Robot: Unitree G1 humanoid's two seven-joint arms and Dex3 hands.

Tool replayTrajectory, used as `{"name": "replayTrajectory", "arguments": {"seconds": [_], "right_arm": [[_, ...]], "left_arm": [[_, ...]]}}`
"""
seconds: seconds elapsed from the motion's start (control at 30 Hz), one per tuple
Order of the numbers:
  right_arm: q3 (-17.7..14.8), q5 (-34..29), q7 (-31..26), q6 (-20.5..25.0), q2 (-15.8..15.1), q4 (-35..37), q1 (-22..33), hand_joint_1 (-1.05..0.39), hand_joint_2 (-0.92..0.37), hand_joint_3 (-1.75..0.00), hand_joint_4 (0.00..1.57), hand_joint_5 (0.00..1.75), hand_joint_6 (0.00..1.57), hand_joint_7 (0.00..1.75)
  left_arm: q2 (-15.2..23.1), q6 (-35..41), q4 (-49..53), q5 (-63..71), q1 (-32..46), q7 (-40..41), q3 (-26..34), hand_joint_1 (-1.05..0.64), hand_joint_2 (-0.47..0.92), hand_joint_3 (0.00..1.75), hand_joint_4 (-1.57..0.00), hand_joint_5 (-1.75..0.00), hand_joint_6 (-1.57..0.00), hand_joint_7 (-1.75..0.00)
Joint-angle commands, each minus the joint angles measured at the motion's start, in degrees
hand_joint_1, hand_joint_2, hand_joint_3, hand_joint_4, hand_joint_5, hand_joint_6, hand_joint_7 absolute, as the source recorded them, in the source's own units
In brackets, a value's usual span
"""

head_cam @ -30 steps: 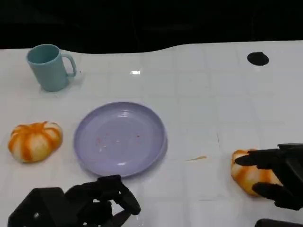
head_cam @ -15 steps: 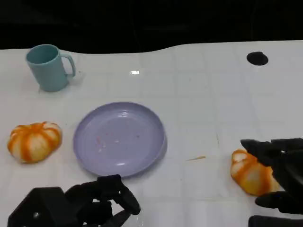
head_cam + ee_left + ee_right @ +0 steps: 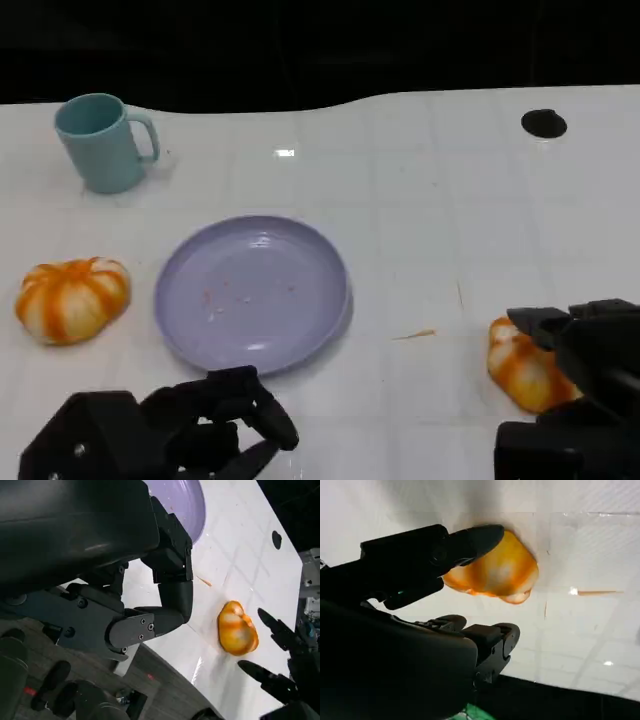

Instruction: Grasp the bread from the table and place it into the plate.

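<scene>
Two breads: one bread lies on the desk to the right of the plate, under the right hand; a second bread lies to the left of the plate, untouched
Change: over the last second the right hand has drawn in over the bread right of the plate, its fingers now covering more of the loaf's far side; the loaf has not left the desk
Meaning: my read is that the hand has opened for the grasp but not yet closed; lifting and carrying to the plate remain
Right hand fingers: spread around the loaf, one lying across its top in the right wrist view; whether they press on it I cannot tell
Left hand: sits just in front of the plate, fingers curled in, holding nothing
Plate: bare but for a few small specks
Hidden: the loaf's right side is covered by the hand; contact underneath is out of sight
Others: a teal mug stands behind the plate, to its left
</scene>
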Motion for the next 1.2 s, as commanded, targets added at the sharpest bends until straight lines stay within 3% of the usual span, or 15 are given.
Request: {"name": "replayTrajectory", "arguments": {"seconds": [0.03,0.33,0.47,0.5,0.53,0.6,0.63,0.67,0.7,0.73,0.8,0.9,0.93,1.1,1.2], "right_arm": [[2.52,-0.55,-2.11,0.13,-0.74,7.44,-4.09,-0.66,-0.92,-0.06,0.21,0.15,0.31,0.02],[7.39,1.12,-9.6,0.31,1.14,23.32,-10.58,-0.67,-0.92,-0.13,0.29,0.15,0.39,0.05],[7.27,4.82,-20.45,-2.59,2.45,29.99,-11.91,-0.57,-0.92,-0.12,0.58,0.16,0.66,0.07],[6.44,6.79,-24.84,-4.65,2.9,31.34,-11.8,-0.48,-0.92,-0.1,0.77,0.2,0.81,0.1],[5.88,8.41,-28.44,-6.47,3.1,32.37,-11.74,-0.41,-0.92,-0.09,0.92,0.28,0.92,0.12],[5.13,11.11,-34.4,-9.82,3.25,33.68,-11.6,-0.28,-0.92,-0.09,0.89,0.97,1.12,0.1],[4.82,12.23,-37.68,-11.96,3.34,34.41,-11.62,-0.25,-0.92,-0.09,0.86,1.16,1.16,0.1],[4.74,13.0,-40.35,-13.68,3.3,35.09,-11.73,-0.19,-0.91,-0.09,0.86,1.45,1.2,0.26],[4.84,13.5,-42.85,-15.37,3.14,35.89,-11.94,-0.14,-0.88,-0.13,0.88,1.62,1.03,0.8],[5.03,13.78,-44.42,-16.46,2.92,36.18,-12.11,-0.12,-0.86,-0.16,0.9,1.68,0.92,1.11],[5.24,14.37,-46.01,-17.79,2.73,36.41,-12.39,-0.14,-0.82,-0.27,0.89,1.73,0.79,1.42],[5.09,15.25,-47.59,-19.37,2.9,35.85,-12.5,-0.15,-0.58,-0.75,0.89,1.74,0.78,1.45],[5.09,15.5,-48.33,-20.04,2.97,35.78,-12.64,-0.15,-0.54,-0.82,0.89,1.75,0.78,1.45],[5.17,16.39,-49.37,-21.52,3.39,33.67,-12.71,-0.12,-0.5,-0.83,0.92,1.75,0.69,1.71],[5.22,17.2,-49.53,-22.59,4.12,31.79,-12.93,-0.09,-0.46,-0.81,0.94,1.75,0.68,1.74]], "left_arm": [[0.28,0.68,-0.9,-0.03,0.18,0.07,0.04,-0.36,0.92,0.53,-0.64,-1.75,-0.6,-1.44],[0.15,2.3,-2.43,0.11,0.36,0.43,-0.1,-0.34,0.91,0.55,-0.64,-1.75,-0.59,-1.45],[-0.02,1.92,-2.43,0.06,0.43,0.37,-0.14,-0.36,0.91,0.55,-0.64,-1.75,-0.59,-1.46],[-0.02,2.07,-2.54,0.08,0.41,0.41,-0.16,-0.36,0.91,0.55,-0.64,-1.75,-0.59,-1.46],[-0.05,2.14,-2.6,0.08,0.4,0.43,-0.16,-0.36,0.91,0.55,-0.64,-1.75,-0.59,-1.46],[-0.07,2.49,-2.86,0.18,0.39,0.57,-0.22,-0.36,0.91,0.55,-0.63,-1.75,-0.58,-1.46],[0.05,2.54,-2.93,0.37,0.32,0.57,-0.3,-0.36,0.91,0.56,-0.63,-1.75,-0.58,-1.46],[0.13,2.6,-2.97,0.53,0.26,0.57,-0.37,-0.36,0.91,0.56,-0.63,-1.75,-0.58,-1.46],[0.16,2.59,-2.92,0.59,0.2,0.53,-0.39,-0.36,0.91,0.56,-0.63,-1.75,-0.58,-1.46],[0.19,2.4,-2.8,0.68,0.15,0.49,-0.42,-0.36,0.91,0.56,-0.63,-1.75,-0.58,-1.47],[0.19,2.27,-2.73,0.68,0.13,0.44,-0.42,-0.35,0.91,0.56,-0.63,-1.75,-0.58,-1.47],[0.13,1.97,-2.64,0.47,0.23,0.32,-0.32,-0.34,0.91,0.56,-0.63,-1.75,-0.58,-1.47],[0.11,1.93,-2.62,0.45,0.25,0.33,-0.32,-0.34,0.9,0.56,-0.63,-1.75,-0.58,-1.47],[0.11,2.62,-2.94,0.61,0.17,0.51,-0.54,-0.34,0.9,0.57,-0.63,-1.75,-0.58,-1.47],[0.04,2.31,-2.75,0.77,0.1,0.58,-0.75,-0.34,0.9,0.58,-0.63,-1.75,-0.58,-1.47]]}}
